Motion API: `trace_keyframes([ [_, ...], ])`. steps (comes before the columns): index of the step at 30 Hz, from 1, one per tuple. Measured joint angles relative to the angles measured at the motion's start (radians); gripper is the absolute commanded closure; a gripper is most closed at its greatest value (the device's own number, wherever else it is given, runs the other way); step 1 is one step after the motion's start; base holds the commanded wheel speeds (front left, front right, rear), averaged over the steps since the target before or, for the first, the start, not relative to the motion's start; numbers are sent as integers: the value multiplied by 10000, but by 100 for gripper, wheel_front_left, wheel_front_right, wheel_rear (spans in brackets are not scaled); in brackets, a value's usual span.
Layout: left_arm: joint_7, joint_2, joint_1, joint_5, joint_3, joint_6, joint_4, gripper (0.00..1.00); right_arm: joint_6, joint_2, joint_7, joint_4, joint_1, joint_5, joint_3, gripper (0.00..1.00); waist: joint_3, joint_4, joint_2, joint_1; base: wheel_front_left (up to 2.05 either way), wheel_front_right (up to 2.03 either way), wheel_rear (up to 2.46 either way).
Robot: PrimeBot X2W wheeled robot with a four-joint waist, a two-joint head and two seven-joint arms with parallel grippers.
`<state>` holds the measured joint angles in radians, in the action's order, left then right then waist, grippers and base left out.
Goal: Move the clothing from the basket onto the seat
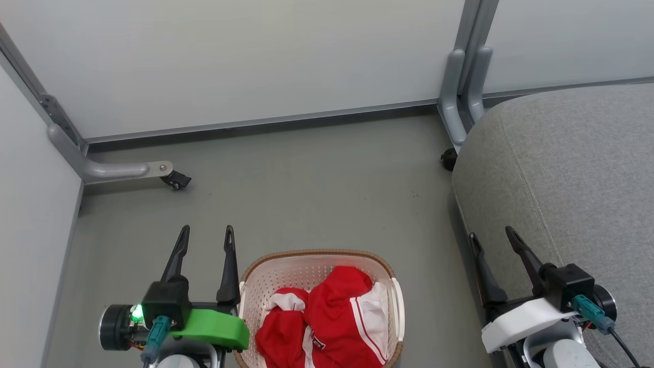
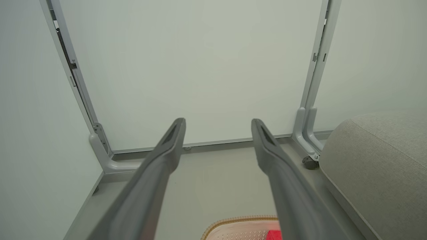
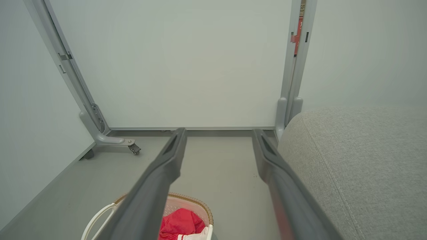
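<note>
Your left gripper (image 1: 207, 228) stands with its jaws spread wide and nothing between them, just beside the left wall of the laundry basket (image 1: 321, 252). Your right gripper (image 1: 491, 232) is spread just as wide and grips nothing, poised where the grey floor (image 1: 306, 179) meets the rounded left edge of the seat (image 1: 572, 168). The basket sits on the floor between your two grippers, well apart from the partition panels (image 1: 230, 61) at the floor's far edge. The red and white clothing (image 1: 332, 317) lies heaped inside the basket, piled toward its near right side, leaving its far left corner bare. The seat runs along the floor's right edge, apart from the basket.
</note>
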<state>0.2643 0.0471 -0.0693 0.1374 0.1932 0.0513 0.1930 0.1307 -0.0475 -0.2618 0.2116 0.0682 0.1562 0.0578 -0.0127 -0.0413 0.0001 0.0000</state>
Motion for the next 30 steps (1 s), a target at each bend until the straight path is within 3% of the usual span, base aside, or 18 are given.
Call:
trace_keyframes([
  [15, 0, 0, -35, 31, 10, -48, 127, 0, 2, 0, 0, -17, 26, 17, 94, 0, -68, 85, 0, 0, 0, 0, 0],
  [30, 6, 27, -1685, -290, 107, -894, 1463, 0, 2, -8, -15, -991, 1061, 105, 483, 0, -1104, 869, 0, 0, 0, 0, 0],
])
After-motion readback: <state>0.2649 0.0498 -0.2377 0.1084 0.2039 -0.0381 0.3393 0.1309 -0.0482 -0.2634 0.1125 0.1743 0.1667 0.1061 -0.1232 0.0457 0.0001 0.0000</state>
